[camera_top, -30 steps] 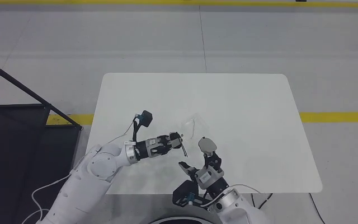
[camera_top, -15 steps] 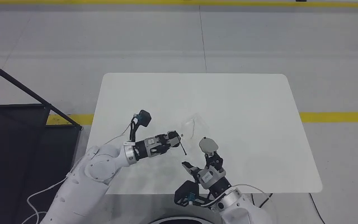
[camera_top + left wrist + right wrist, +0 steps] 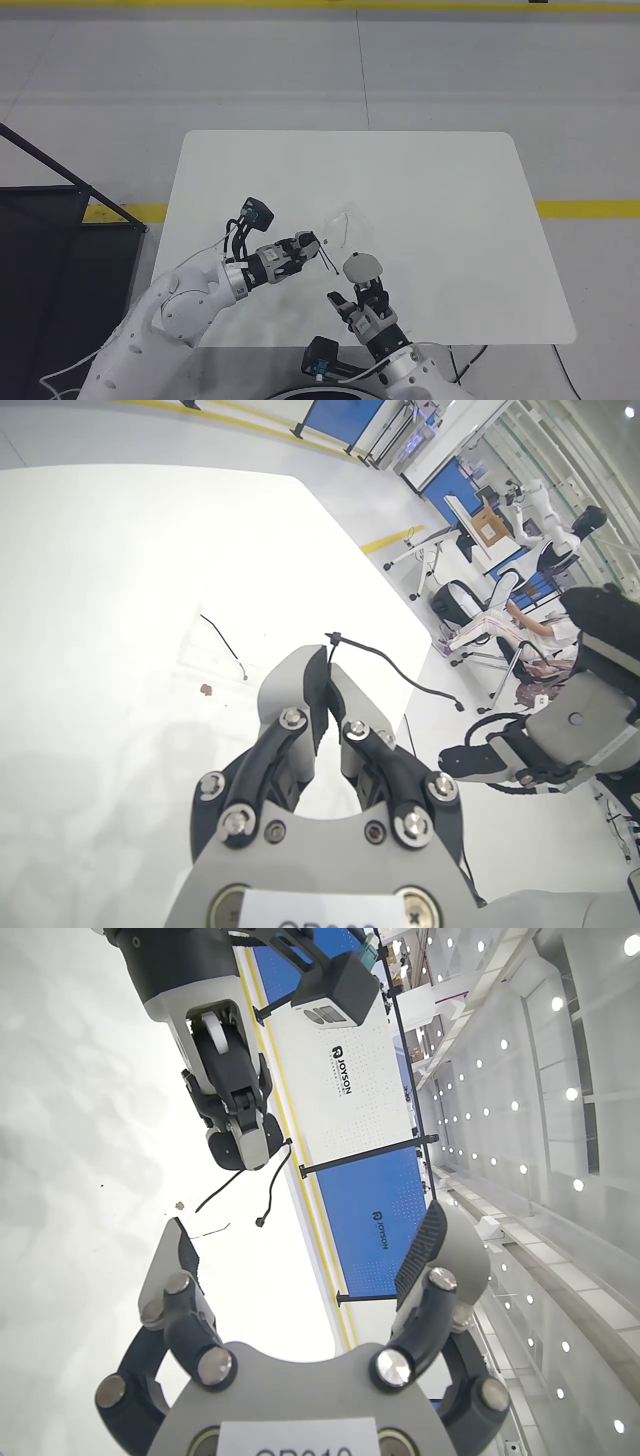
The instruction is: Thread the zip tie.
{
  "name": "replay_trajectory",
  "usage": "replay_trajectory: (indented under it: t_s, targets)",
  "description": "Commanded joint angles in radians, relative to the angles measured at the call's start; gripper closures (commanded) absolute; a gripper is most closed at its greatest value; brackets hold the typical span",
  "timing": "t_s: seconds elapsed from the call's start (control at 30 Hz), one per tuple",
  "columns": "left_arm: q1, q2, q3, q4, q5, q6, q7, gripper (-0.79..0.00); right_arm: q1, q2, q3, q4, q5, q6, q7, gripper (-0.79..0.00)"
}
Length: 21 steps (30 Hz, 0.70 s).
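Work surface: a white rectangular table [image 3: 450,180] with rounded corners.

Left gripper [image 3: 327,665]: positioned above the near half of the table, slightly left of centre. Its two black-padded fingers are pressed together on the thin black plastic zip tie [image 3: 334,640]. The clamp sits just behind the tie's small square head, which projects past the fingertips. The rest of the strap curves away from the head to the right and toward the near side, hanging in the air clear of the table. Its free end touches nothing.

Right gripper [image 3: 305,1248]: positioned just near and to the right of the left gripper, close to the table's near edge. Its fingers are spread wide apart with nothing between them. The zip tie's free end lies near the right gripper's fingers (not in contact with either pad).

Other items on the table:
- A second thin black strip [image 3: 220,637] lies flat on a transparent plastic film [image 3: 340,218], just beyond the left gripper on the far side.
- A small brown crumb [image 3: 205,689] rests on the table beside the near end of that strip.
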Motion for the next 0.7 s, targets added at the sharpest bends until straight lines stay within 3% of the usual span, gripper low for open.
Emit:
replay_trajectory:
  t_s: [0.0, 0.07, 0.13, 0.17, 0.2, 0.67]
  targets:
    - [0.000, 0.000, 0.000, 0.000, 0.000, 0.000, 0.000, 0.000, 0.009, 0.000, -0.001, 0.013, -0.004, 0.004, -0.007, -0.785]
    - [0.000, 0.000, 0.000, 0.000, 0.000, 0.000, 0.000, 0.000, 0.015, -0.001, -0.006, 0.021, -0.006, 0.005, -0.011, -0.785]
    - [0.007, -0.001, 0.005, -0.006, 0.009, 0.007, 0.010, 0.000, 0.021, -0.001, -0.011, 0.028, -0.011, 0.007, -0.008, -0.576]
    - [0.008, -0.002, 0.010, -0.009, 0.007, 0.003, 0.008, 0.000, 0.024, -0.002, -0.013, 0.034, -0.013, 0.006, -0.005, -0.394]
    - [0.008, -0.003, 0.012, -0.009, -0.002, -0.003, 0.005, 0.000, 0.029, -0.003, -0.015, 0.041, -0.013, 0.006, 0.002, -0.329]
    - [0.006, -0.006, 0.009, -0.001, -0.014, -0.013, 0.000, 0.000, 0.123, -0.026, -0.066, 0.117, 0.002, -0.015, 0.087, -0.271]
